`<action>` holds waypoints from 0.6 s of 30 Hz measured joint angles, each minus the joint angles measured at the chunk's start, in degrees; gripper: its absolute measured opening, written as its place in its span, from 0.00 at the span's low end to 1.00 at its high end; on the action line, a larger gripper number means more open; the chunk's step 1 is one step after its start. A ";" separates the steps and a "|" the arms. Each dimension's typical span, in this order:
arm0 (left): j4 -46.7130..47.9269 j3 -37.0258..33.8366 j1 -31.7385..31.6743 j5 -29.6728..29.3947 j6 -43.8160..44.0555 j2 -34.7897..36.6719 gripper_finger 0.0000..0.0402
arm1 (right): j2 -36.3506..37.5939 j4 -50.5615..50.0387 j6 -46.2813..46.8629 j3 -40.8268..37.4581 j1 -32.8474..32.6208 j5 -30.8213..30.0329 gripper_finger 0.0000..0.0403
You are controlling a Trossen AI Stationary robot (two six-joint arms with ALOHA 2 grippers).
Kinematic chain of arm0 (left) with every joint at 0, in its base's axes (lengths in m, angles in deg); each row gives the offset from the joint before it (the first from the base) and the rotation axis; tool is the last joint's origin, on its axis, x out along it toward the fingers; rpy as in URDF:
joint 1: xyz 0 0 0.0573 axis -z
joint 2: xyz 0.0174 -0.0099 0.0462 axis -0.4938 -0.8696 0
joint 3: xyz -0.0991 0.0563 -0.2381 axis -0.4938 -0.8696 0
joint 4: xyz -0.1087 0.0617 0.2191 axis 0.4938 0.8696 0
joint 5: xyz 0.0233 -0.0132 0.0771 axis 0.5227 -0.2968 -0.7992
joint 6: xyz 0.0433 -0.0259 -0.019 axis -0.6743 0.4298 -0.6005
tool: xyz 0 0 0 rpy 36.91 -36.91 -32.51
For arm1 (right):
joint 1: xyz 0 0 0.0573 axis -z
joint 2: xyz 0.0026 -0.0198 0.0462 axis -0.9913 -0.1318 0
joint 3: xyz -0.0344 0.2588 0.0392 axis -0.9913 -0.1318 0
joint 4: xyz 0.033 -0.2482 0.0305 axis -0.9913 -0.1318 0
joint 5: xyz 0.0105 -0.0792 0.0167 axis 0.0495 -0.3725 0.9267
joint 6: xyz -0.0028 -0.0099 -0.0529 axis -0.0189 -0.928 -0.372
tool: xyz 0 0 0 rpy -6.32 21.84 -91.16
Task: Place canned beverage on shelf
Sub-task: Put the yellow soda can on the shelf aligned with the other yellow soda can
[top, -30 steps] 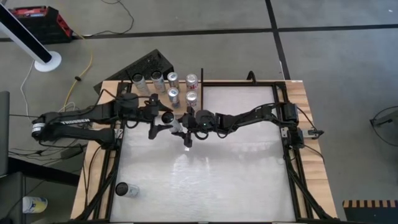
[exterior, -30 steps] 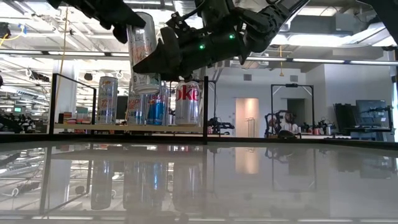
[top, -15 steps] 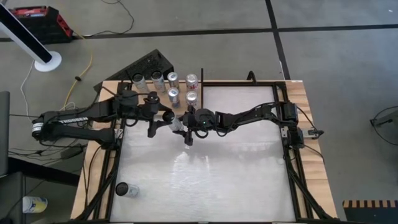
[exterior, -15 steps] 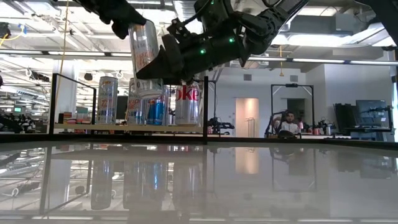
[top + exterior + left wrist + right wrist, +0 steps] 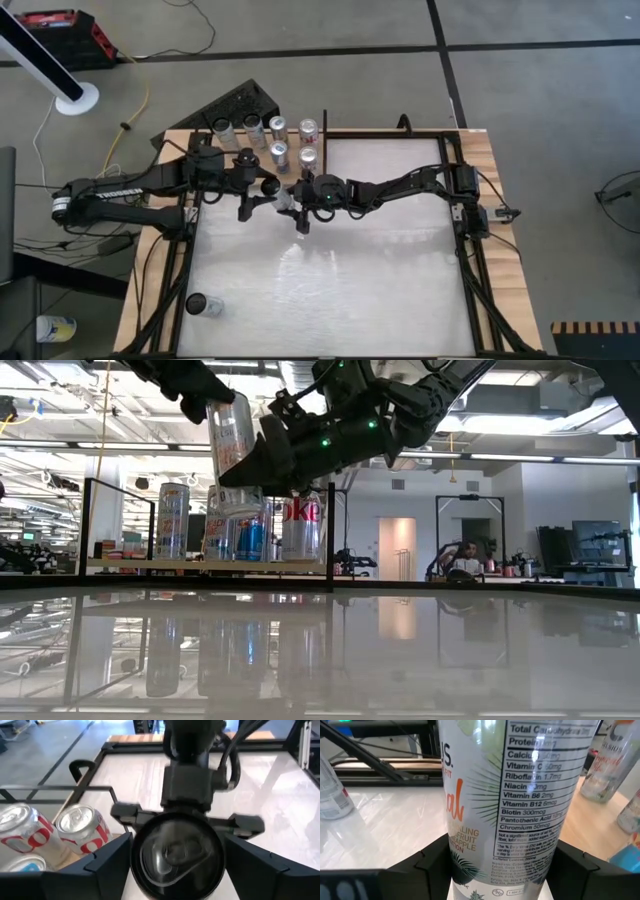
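Here we have a handover in mid-air near the upper middle of the high view. The tall energy-drink can (image 5: 232,455) hangs above the table, clamped low down by the right gripper (image 5: 262,478), its fingers (image 5: 432,864) pressed on either side of the can. The left gripper (image 5: 172,855) straddles the can's top with fingers (image 5: 107,865) spread just beside it; whether they bite we cannot tell.

We judge the next move needs one clear holder before travel to the shelf (image 5: 110,563), at the low view's left, where several cans (image 5: 172,520) already stand.

The right wrist view alone reads the nutrition label; the left wrist view and the high view show the can's lid.
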 joint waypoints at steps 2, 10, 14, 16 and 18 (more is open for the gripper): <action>0.66 -0.19 0.00 -0.01 0.24 -0.14 0.72 | 0.00 0.73 -0.02 0.11 0.00 0.02 0.68; -0.32 -0.18 0.00 -0.50 -0.74 -0.90 0.78 | 0.04 0.29 -0.06 0.11 -0.02 0.02 0.68; -0.23 -0.14 0.00 -0.56 -0.91 -0.92 0.77 | 0.04 -0.22 -0.08 0.11 -0.02 0.02 0.68; -0.39 -0.14 0.00 -0.57 -1.54 -0.90 0.75 | 0.03 -0.24 -0.11 0.11 -0.02 0.02 0.68; -0.52 -0.14 0.00 -0.55 -2.38 -0.90 0.71 | 0.03 -0.17 -0.13 0.11 0.00 0.01 0.68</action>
